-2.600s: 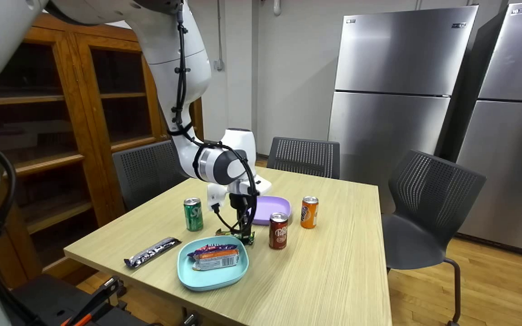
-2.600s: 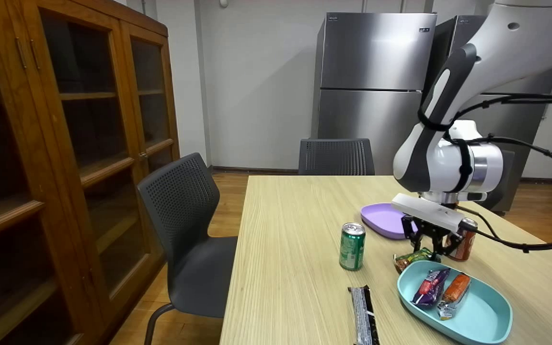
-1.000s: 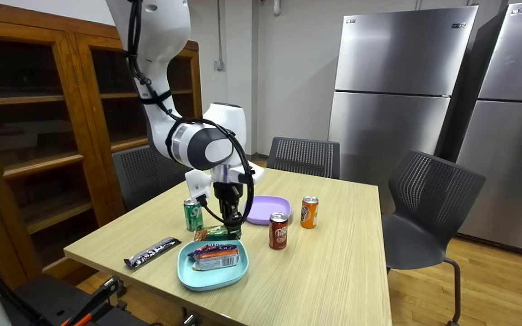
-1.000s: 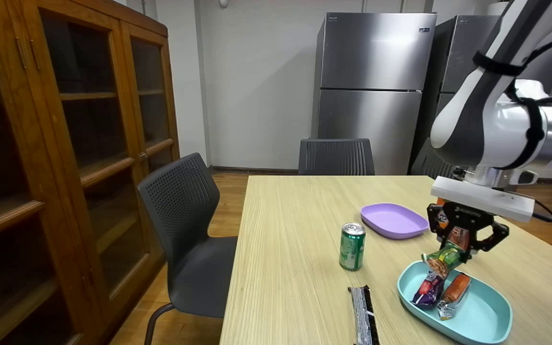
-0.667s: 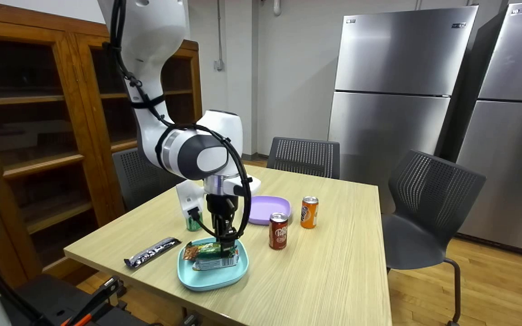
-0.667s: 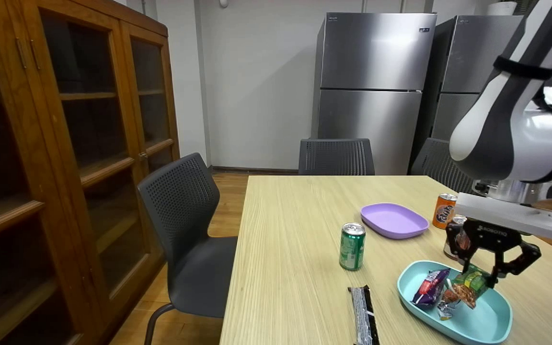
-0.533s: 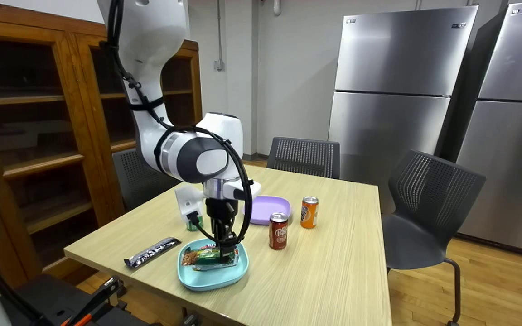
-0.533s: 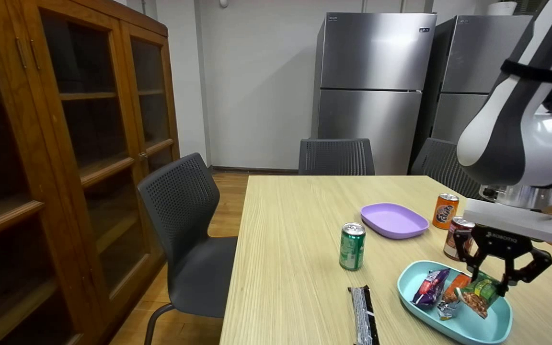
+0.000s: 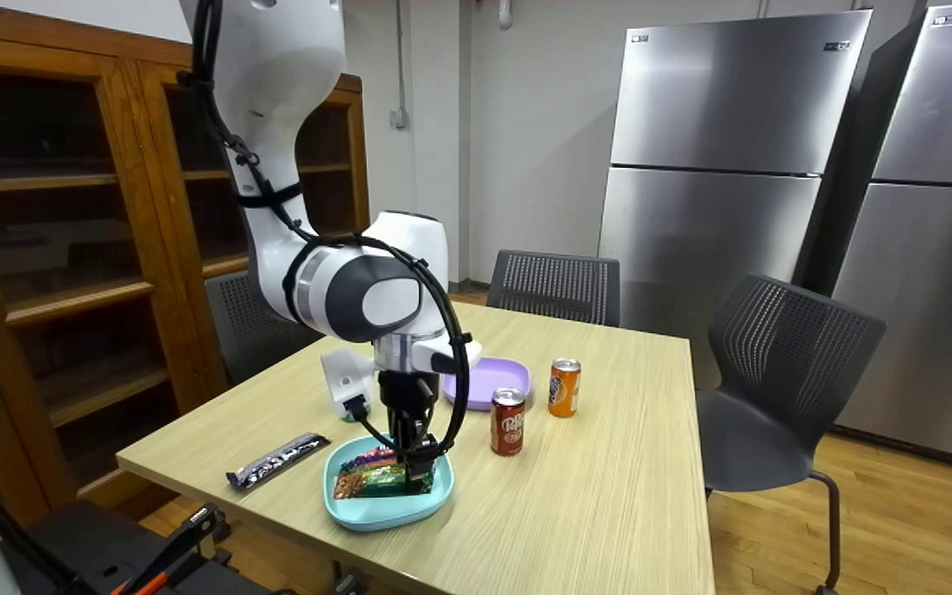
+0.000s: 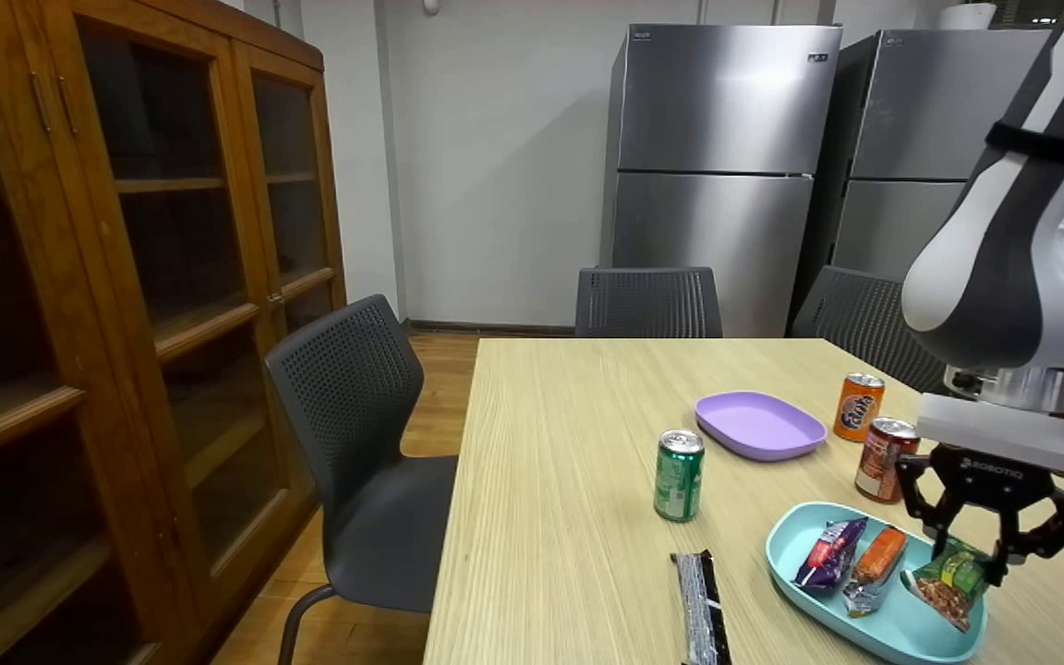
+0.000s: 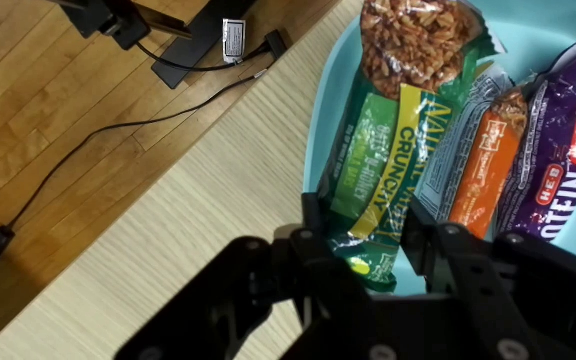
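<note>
My gripper (image 11: 363, 212) is shut on a green granola bar (image 11: 388, 160), which fills the gap between its fingers near one end. The bar's clear end shows brown oats. It is low over the teal plate (image 10: 906, 637); I cannot tell whether it touches the bottom. Beside it in the plate lie an orange bar (image 10: 879, 554) and a purple bar (image 10: 829, 554), both also clear in the wrist view. In an exterior view the gripper (image 9: 411, 475) hides part of the green bar (image 9: 368, 483) and part of the orange one.
A black and silver bar (image 9: 278, 460) lies on the table beside the plate. Behind stand a green can (image 10: 679, 480), a dark red can (image 9: 507, 421) and an orange can (image 9: 564, 388), near a purple plate (image 10: 758, 425). The table edge runs close by the teal plate.
The green bar was lifted off the table behind the teal plate and carried over it. In the last half second it shifted sideways, away from the orange and purple bars, and a little lower.
</note>
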{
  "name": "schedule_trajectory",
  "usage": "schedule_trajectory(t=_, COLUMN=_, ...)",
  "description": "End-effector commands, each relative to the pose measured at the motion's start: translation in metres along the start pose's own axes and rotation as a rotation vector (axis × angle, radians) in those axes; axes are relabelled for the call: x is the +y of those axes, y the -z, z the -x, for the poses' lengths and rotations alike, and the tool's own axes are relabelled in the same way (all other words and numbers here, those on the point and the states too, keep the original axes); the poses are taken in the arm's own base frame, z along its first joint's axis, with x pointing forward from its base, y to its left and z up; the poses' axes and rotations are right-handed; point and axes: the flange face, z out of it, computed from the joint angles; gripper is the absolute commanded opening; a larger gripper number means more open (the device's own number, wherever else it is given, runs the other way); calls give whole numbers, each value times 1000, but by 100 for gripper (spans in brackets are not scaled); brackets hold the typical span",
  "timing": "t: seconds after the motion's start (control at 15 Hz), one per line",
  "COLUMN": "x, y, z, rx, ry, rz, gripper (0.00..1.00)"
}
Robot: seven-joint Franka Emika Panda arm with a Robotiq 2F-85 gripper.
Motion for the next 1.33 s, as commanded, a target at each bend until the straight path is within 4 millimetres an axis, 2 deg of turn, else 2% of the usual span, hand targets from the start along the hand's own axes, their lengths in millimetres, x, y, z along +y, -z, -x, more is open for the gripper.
schedule_trajectory(t=0.0, x=-4, y=2, z=1, rx=10, ry=16, rz=0, gripper=16)
schedule_trajectory(t=0.6, x=-19, y=-8, z=-3, rx=14, ry=30, rz=12, gripper=16)
schedule_trajectory(t=0.67, x=-20, y=-10, z=-4, rx=14, ry=27, rz=15, gripper=22)
schedule_trajectory(t=0.73, x=-21, y=-10, z=-4, rx=17, ry=27, rz=16, gripper=66)
schedule_trajectory(t=0.8, x=-22, y=-11, z=-4, rx=20, ry=27, rz=16, gripper=66)
schedule_trajectory(t=1.13, x=-26, y=-5, z=-5, rx=35, ry=34, rz=4, gripper=99)
schedule_trajectory(t=1.27, x=-27, y=0, z=-5, rx=45, ry=46, rz=-2, gripper=100)
